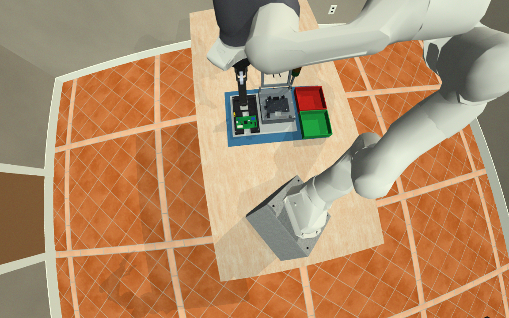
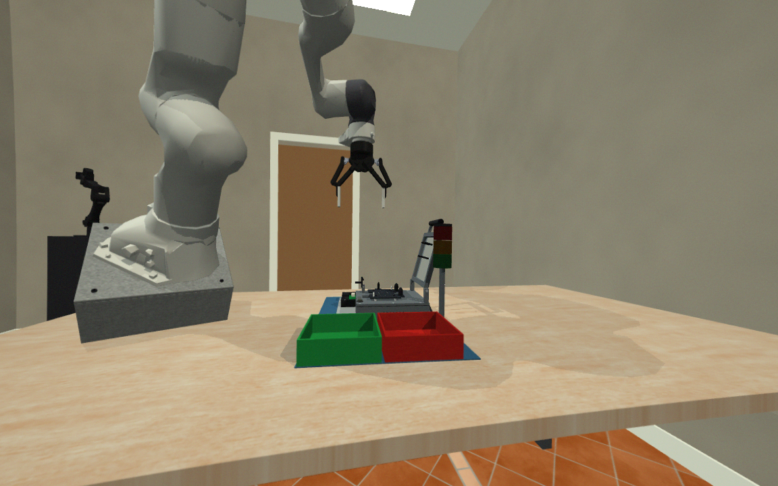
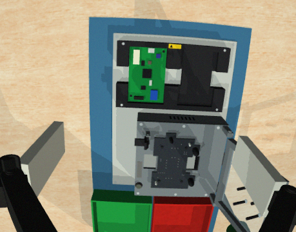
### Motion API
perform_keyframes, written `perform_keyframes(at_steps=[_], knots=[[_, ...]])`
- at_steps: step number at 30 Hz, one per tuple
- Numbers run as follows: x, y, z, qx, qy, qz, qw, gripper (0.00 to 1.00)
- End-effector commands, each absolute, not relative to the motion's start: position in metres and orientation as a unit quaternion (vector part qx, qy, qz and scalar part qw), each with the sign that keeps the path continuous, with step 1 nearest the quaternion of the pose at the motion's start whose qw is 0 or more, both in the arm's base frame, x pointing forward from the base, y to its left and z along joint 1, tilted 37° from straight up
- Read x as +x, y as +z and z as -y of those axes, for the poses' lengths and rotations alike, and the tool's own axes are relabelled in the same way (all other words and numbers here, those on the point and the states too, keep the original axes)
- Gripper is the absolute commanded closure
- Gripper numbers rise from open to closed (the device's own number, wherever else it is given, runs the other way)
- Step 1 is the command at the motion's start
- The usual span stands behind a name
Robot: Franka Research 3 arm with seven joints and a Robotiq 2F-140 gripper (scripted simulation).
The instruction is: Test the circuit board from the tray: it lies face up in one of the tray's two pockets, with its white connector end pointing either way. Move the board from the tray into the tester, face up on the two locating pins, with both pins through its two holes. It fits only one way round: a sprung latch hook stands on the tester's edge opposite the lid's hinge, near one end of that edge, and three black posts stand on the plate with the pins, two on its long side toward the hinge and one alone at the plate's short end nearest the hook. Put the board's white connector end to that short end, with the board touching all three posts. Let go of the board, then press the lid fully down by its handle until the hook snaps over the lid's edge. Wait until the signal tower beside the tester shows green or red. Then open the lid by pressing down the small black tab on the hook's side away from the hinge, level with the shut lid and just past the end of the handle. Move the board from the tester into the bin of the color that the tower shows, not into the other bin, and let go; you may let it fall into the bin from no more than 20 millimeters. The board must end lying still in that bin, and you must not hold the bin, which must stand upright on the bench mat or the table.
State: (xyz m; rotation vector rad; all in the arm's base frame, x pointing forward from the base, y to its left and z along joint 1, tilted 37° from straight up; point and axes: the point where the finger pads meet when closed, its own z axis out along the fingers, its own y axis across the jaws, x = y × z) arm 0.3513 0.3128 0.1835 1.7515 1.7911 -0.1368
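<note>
The green circuit board (image 1: 246,122) (image 3: 148,75) lies face up in one pocket of the black tray (image 1: 253,104) (image 3: 122,48), its white connector end pointing away from the bins. The other pocket is empty. The tester (image 1: 275,111) (image 3: 208,146) (image 2: 389,299) stands beside the tray with its lid (image 2: 423,260) (image 3: 231,167) swung up and its plate bare. The signal tower (image 2: 442,244) shows no lit lamp. My gripper (image 2: 360,204) (image 1: 242,92) (image 3: 151,144) is open and empty, high above the tray and tester.
The green bin (image 1: 314,123) (image 2: 338,347) (image 3: 121,219) and the red bin (image 1: 310,98) (image 2: 422,347) (image 3: 180,223) stand side by side on the blue mat (image 1: 264,138) (image 3: 100,90) next to the tester. The arm's grey pedestal (image 1: 276,233) (image 2: 150,302) stands on the table.
</note>
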Motion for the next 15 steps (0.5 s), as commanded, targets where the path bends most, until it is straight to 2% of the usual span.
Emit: perform_keyframes(at_steps=[1,13,14,15], knots=[[0.3497,0.1839,-0.3127,0.653,-0.059,-0.689,0.310,0.00],[0.3497,0.1839,-0.3127,0.653,-0.059,-0.689,0.310,0.00],[0.3497,0.1839,-0.3127,0.653,-0.059,-0.689,0.310,0.42],[0.3497,0.1839,-0.3127,0.653,-0.059,-0.689,0.310,0.42]])
